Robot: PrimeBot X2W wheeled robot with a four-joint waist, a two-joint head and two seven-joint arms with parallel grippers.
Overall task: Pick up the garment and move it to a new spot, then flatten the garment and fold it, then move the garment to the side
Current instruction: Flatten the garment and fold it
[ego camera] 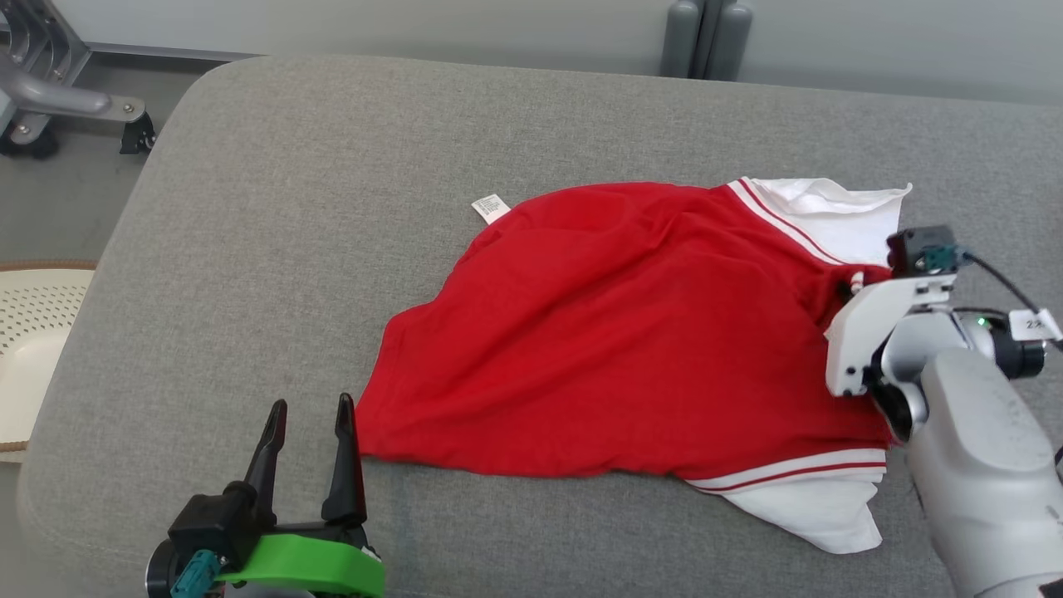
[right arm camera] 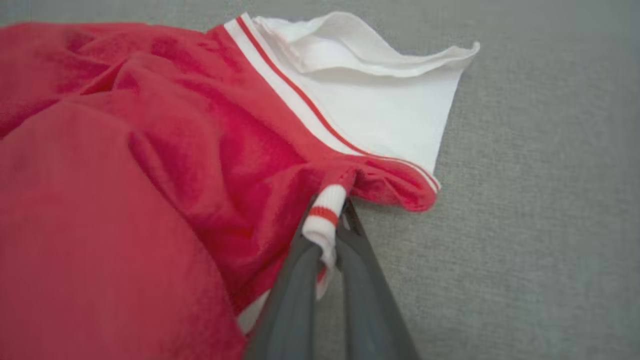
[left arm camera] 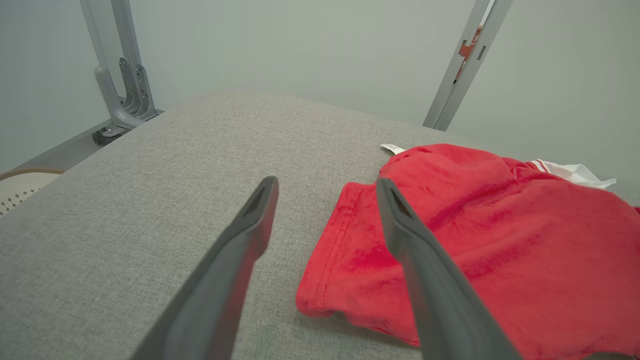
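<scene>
Right gripper: Your right gripper (right arm camera: pixel 334 222) has its two dark fingers pressed together. They pinch a small ribbed strip (right arm camera: pixel 324 216) on the shirt's edge.
Ribbed strip: It is white with one red stripe. It is bunched up between the fingers, and a bit hangs below them.
Left gripper: Your left gripper (ego camera: pixel 311 409) is spread wide, with nothing between its fingers. It sits low and close to you, just beside the shirt's near left corner. Neither finger touches the cloth.
Fingers: They are long, thin and dark grey, and they get narrow at the tips.
Shirt: The shirt (ego camera: pixel 614 332) lies on the grey cushion (ego camera: pixel 332 208), toward your right side. It is soft red cloth with many bumps and folds, so it is not flat.
Hem: The hem (left arm camera: pixel 345 225) by your left gripper has a neat line of stitches.
Sleeves: There are two white sleeves. The far sleeve (ego camera: pixel 839 216) is curled up at its edge. The near sleeve (ego camera: pixel 818 511) lies flatter and ends in a point. Each has white and red stripes where it meets the red cloth.
Tag: A small white tag (ego camera: pixel 490 208) sticks out at the shirt's far edge.
Cushion: It is grey woven cloth with rounded corners.
Basket: A pale basket (ego camera: pixel 33 332) with small holes sits on the floor to your left.
</scene>
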